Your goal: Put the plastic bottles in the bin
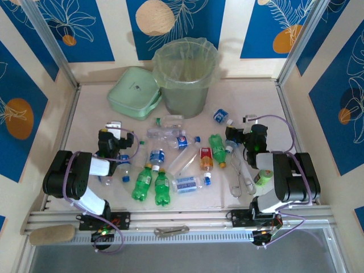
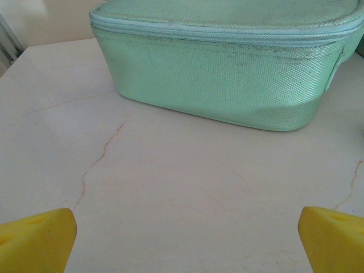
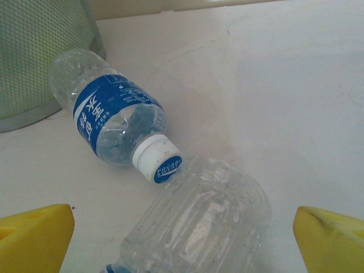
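Now the left fingers (image 2: 37, 242) stand wide apart, holding nothing, above bare tabletop (image 2: 199, 182) with a pale-green zipped case (image 2: 227, 74) ahead. The right fingers (image 3: 34, 236), equally spread and empty, flank a clear bottle (image 3: 199, 222) just beside the cap of a blue-labelled bottle (image 3: 116, 122) lying near the bin (image 3: 40, 57); the other plastic bottles (image 1: 162, 187) lie scattered between the arms

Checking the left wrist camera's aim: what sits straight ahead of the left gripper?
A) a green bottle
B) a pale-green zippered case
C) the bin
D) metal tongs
B: the left wrist view shows the pale-green zippered case just beyond the left gripper, whose jaws stand wide open.
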